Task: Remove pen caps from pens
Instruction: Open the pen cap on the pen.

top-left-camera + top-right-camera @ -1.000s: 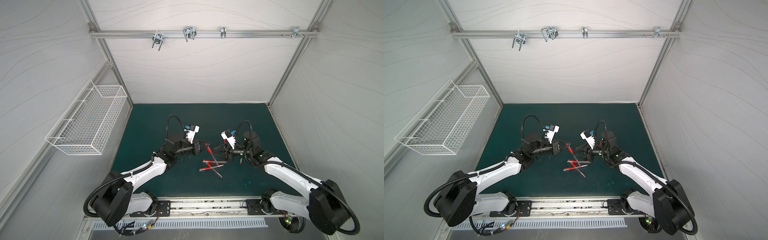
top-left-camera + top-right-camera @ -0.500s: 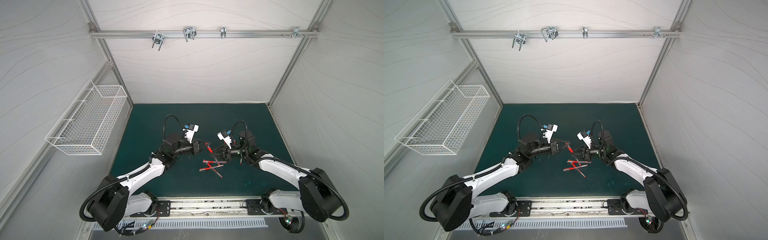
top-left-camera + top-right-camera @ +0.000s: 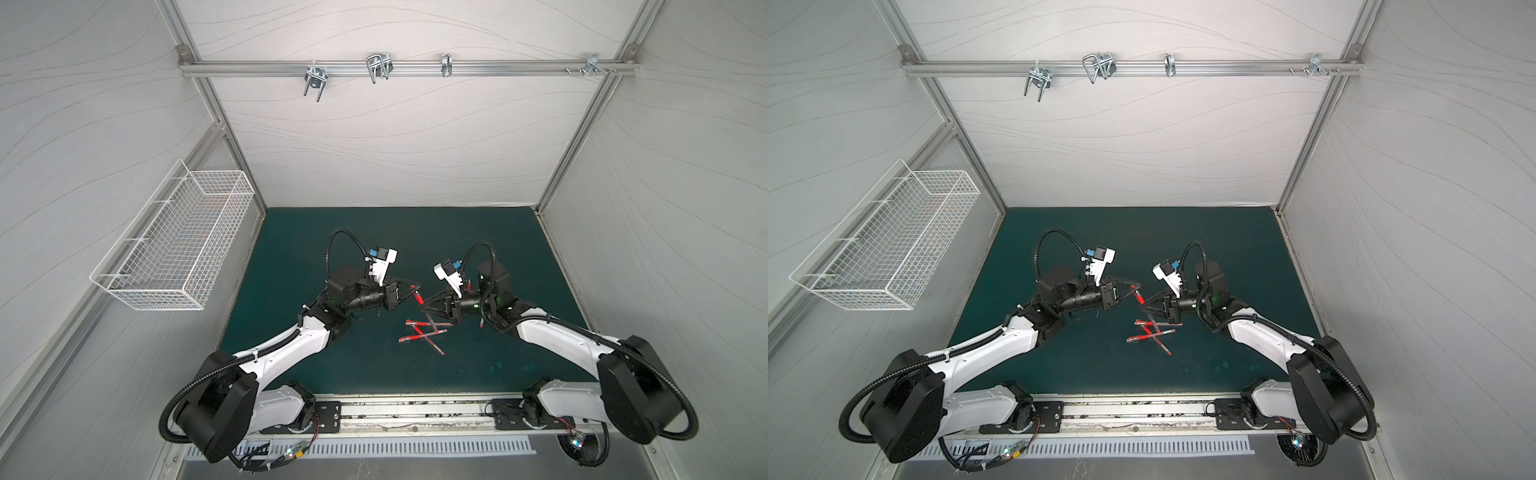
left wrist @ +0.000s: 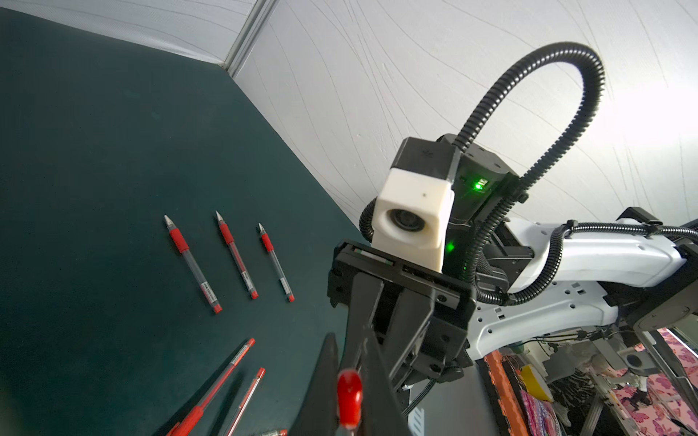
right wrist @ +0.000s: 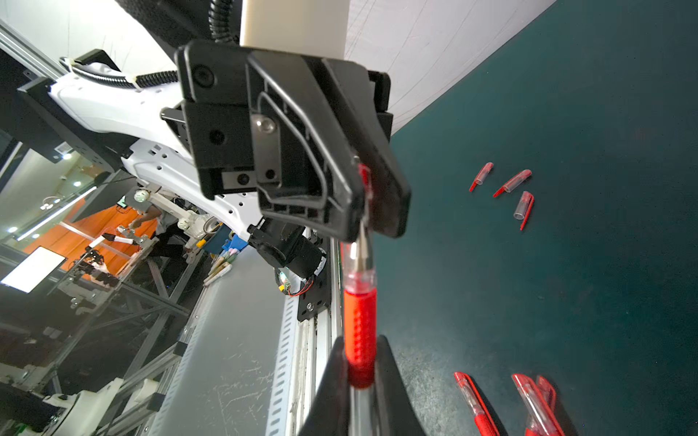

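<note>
One pen [image 5: 360, 313] is held in the air between both grippers, above the green mat. My right gripper [image 5: 360, 341] is shut on its red middle band. My left gripper [image 4: 350, 368] is shut on its red cap [image 4: 349, 396], which is on the pen. In both top views the two grippers meet tip to tip, the left [image 3: 415, 287] and the right [image 3: 420, 306]. Three uncapped pens [image 4: 237, 254] lie side by side on the mat. Three loose pen caps [image 5: 513, 183] lie together elsewhere on it. Several capped pens [image 3: 424, 332] lie crossed just in front of the grippers.
A white wire basket [image 3: 174, 253] hangs on the left wall. White walls close the green mat [image 3: 291, 249] on three sides. A metal rail [image 3: 415, 409] with both arm bases runs along the front edge.
My right arm has moved left up to the left gripper, and its jaws have shut on the pen's red band. The left arm has hardly moved.
</note>
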### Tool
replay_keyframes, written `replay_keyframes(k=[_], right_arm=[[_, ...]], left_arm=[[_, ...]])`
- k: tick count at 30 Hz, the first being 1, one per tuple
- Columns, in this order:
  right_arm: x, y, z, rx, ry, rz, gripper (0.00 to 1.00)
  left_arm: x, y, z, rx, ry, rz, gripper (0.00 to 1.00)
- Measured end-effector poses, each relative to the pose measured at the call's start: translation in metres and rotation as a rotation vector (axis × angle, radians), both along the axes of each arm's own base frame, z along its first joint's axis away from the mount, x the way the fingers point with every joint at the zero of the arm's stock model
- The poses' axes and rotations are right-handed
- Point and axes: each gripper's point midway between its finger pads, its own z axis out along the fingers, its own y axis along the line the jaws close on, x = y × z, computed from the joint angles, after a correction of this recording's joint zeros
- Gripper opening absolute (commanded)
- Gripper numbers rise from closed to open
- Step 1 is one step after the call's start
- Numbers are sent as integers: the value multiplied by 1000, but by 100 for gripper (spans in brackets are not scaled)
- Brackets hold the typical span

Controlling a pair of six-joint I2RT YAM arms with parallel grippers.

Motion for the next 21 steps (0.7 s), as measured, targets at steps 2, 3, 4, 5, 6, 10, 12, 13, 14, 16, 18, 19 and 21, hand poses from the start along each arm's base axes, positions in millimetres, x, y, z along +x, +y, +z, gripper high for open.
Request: replay_keyframes(k=[2,3,4,5,6,10,12,13,14,16,18,19,21], right_arm=[[0,1,0,-7,-9,-11,0],[0,1,0,-13,-17,-20,0],[0,1,0,-19,-28,-31,0],[0,1,0,-24,-40,-41,0],[1,1,2,-30,-54,-57,0],[4,-1,8,-43,-118,-128,0],[6,-2,8,-49,-132,-153,0],[6,-2,7,-52,-136,-158,0],[7,-1,6,-58,-138,-166,0],[7,-1,3,-68,-135,-172,0],[7,1,2,-73,-135,-174,0],[7,1,2,-75,-136,-176,0],[7,1,1,-76,-137,-177,0]], left_arm=[[0,0,0,2,-2,3,32],[0,0,-1,4,-4,3,33],[1,0,-1,7,-4,5,34],[1,0,-2,7,-3,5,35],[1,0,-2,8,-1,6,35],[1,0,-2,7,-2,5,34],[1,0,-2,7,-3,5,33],[1,0,-2,6,-3,4,32],[1,0,-2,6,-3,2,32],[1,0,-1,4,-5,1,29],[0,0,-1,2,-7,0,23],[0,0,-1,2,-6,-1,20],[0,0,-1,1,-5,-2,14]])
